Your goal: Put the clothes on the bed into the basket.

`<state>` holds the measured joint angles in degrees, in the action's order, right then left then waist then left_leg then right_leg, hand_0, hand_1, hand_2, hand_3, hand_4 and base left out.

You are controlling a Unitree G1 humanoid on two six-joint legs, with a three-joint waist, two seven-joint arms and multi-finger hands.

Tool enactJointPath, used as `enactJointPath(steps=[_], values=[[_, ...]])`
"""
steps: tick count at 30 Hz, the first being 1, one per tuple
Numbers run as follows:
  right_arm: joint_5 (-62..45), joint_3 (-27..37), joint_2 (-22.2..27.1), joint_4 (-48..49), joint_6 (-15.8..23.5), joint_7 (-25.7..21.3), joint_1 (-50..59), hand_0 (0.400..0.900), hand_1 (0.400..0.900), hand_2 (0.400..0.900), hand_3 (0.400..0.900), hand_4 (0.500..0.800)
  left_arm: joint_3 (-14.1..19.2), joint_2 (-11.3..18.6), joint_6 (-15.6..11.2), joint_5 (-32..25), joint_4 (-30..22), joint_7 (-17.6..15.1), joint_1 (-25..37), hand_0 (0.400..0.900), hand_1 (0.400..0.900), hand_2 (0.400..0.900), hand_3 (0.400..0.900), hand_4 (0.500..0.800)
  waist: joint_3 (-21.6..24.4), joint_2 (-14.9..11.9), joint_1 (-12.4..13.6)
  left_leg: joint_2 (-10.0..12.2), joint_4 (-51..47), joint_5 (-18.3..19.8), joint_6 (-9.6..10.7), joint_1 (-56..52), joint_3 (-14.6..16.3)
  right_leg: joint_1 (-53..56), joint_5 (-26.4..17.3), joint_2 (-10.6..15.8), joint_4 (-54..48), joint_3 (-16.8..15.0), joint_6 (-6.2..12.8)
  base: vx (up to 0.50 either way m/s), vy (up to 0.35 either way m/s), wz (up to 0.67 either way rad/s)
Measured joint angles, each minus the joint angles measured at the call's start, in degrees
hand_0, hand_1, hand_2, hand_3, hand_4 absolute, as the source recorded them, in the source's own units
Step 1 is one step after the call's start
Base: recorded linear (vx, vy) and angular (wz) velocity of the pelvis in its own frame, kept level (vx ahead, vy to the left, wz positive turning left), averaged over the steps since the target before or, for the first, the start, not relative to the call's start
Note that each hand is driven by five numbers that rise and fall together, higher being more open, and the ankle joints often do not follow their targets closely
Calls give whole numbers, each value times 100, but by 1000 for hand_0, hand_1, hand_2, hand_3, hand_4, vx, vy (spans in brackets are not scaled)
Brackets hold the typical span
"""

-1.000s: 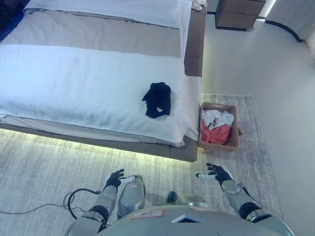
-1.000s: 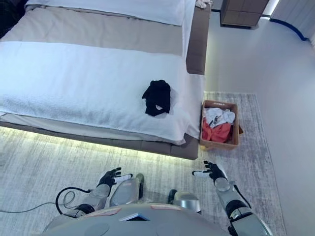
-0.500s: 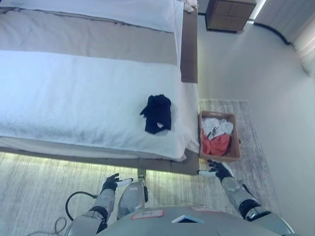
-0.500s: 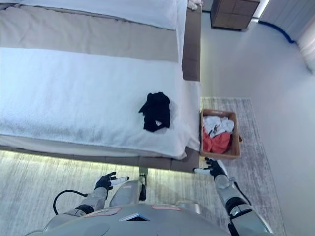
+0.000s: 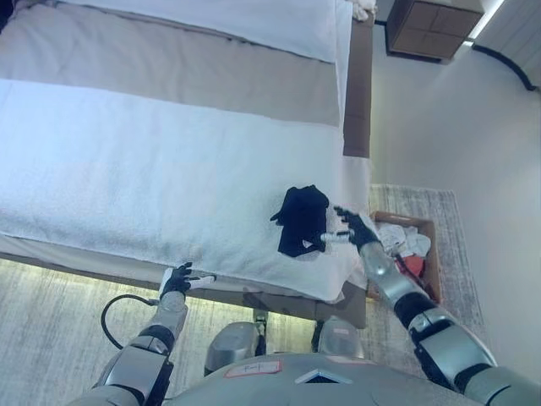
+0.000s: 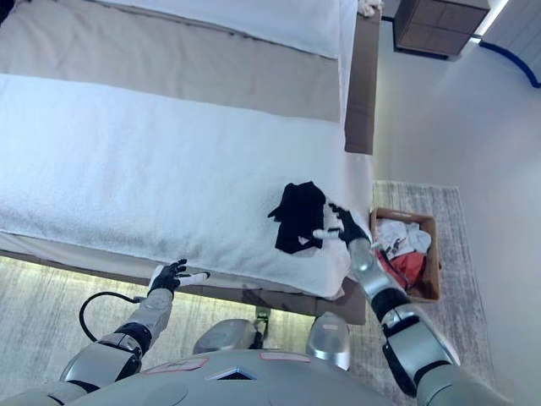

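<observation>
One garment is left on the bed (image 5: 169, 161) for you: the black clothing (image 5: 301, 220), bunched near the mattress corner, just to the left of your right hand (image 5: 351, 228). That hand hovers over the bed edge with fingers spread and holding nothing, seemingly poised to close on the cloth. Just beyond it to the right, on the rug, stands the basket (image 5: 433, 254), already holding white and red clothes, so the carry should be short. Your left hand (image 5: 176, 279) hangs low by the near bed edge, fingers relaxed and empty, well away from the garment, probably idle.
</observation>
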<state>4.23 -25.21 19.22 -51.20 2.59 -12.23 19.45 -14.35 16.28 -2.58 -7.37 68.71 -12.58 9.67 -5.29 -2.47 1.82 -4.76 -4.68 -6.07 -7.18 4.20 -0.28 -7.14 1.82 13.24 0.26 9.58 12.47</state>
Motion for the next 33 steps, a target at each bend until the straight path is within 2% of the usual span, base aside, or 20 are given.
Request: enactJointPath(steps=[2,3,4,5,6,7,8,10,12,14,17,21,26,28,33], values=[[102,7,34,4,-26,-56,129,900,900,900,900,800,-10,-9,2,-27,0,9,14,900,900,900,900,800,-96,-124,-38,-2,1,-64,36,73,-138,102,-444,-89,-459,-212,-127,139,-153,64],[102,8,80,13,-94,-75,121,900,900,900,900,800,-18,-33,4,-26,-2,21,47,900,900,900,900,800,-135,-170,-71,-5,-2,-117,171,129,-305,160,-575,-146,-564,-355,-149,157,-186,49],[102,9,117,4,-154,-75,90,900,900,900,900,800,-25,-48,-4,-25,-12,25,67,900,900,900,900,800,-144,-224,-158,-24,-6,-88,278,189,-461,242,-616,-157,-558,-345,-200,146,-216,47],[101,9,121,4,-211,-74,66,900,900,900,900,800,-25,-35,-7,-25,-19,26,66,900,900,900,900,800,-130,-349,-164,-97,-5,-132,377,251,-560,309,-719,-115,-540,-287,-231,156,-245,63],[100,12,151,-5,-216,-78,68,900,900,900,900,800,-23,-57,-7,-25,-20,17,72,900,900,900,900,800,-140,-377,-163,-79,-8,-127,498,347,-632,260,-819,-129,-542,-260,-280,176,-245,69],[100,17,184,-5,-213,-77,78,900,900,900,900,800,-25,-92,-6,-25,-23,25,64,900,900,900,900,800,-170,-306,-163,28,-12,-104,645,435,-699,226,-833,-222,-528,-172,-300,185,-217,60],[98,14,220,-14,-215,-68,77,900,900,900,900,800,-18,-123,0,-27,-20,22,60,900,900,900,900,800,-185,-270,-156,113,-10,-89,693,515,-756,181,-826,-305,-526,-83,-331,180,-199,58],[96,10,313,-20,-224,-57,94,900,900,900,900,800,-43,-201,25,-28,-34,11,33,900,900,900,900,800,-188,-202,-157,264,-12,-87,724,681,-826,99,-775,-465,-524,83,-449,99,-139,45],[93,10,467,-55,-226,-61,154,900,900,900,900,800,-264,-288,23,-27,-205,24,-41,900,900,900,900,800,-200,-148,-161,344,-12,-94,730,812,-874,32,-738,-549,-522,224,-576,2,-86,30],[86,-6,561,-178,-232,-60,363,900,900,900,900,800,-445,-356,16,-29,-341,40,-45,900,900,900,900,800,-216,-131,-173,369,-7,-153,809,934,-918,-103,-753,-582,-518,237,-623,-12,-69,27],[9,-303,622,-677,-239,-59,775,900,900,900,900,800,-648,-443,10,-86,-337,59,152,900,900,900,900,800,-288,-156,-165,370,-6,-251,908,1060,-1065,-160,-752,-595,-518,354,-624,-21,-54,20],[-192,-527,600,-963,-235,55,1325,900,900,900,900,800,-720,-404,-9,-249,-328,54,498,900,900,900,900,800,-510,-176,-156,368,-4,-309,947,1292,-1205,-336,-753,-612,-503,495,-625,-31,-17,8],[-529,-616,524,-1261,-197,167,1948,900,900,900,900,800,-755,-361,-15,-256,-209,54,784,900,900,900,900,800,-762,-183,-2,382,-2,-370,989,1519,-1236,-541,-755,-650,-496,545,-626,-3,3,1],[-644,-641,519,-1341,-194,169,2262,900,900,900,900,800,-783,-335,-20,-260,-204,56,840,900,900,900,900,800,-932,-186,10,380,-1,-429,958,1589,-1249,-597,-755,-659,-498,563,-627,0,0,0],[-756,-847,498,-1423,-196,286,2837,900,900,900,900,800,-898,-279,-81,-379,-122,61,1043,900,900,900,900,800,-1174,-223,59,369,2,-538,1032,1845,-1289,-809,-763,-669,-514,617,-635,-4,5,2]])
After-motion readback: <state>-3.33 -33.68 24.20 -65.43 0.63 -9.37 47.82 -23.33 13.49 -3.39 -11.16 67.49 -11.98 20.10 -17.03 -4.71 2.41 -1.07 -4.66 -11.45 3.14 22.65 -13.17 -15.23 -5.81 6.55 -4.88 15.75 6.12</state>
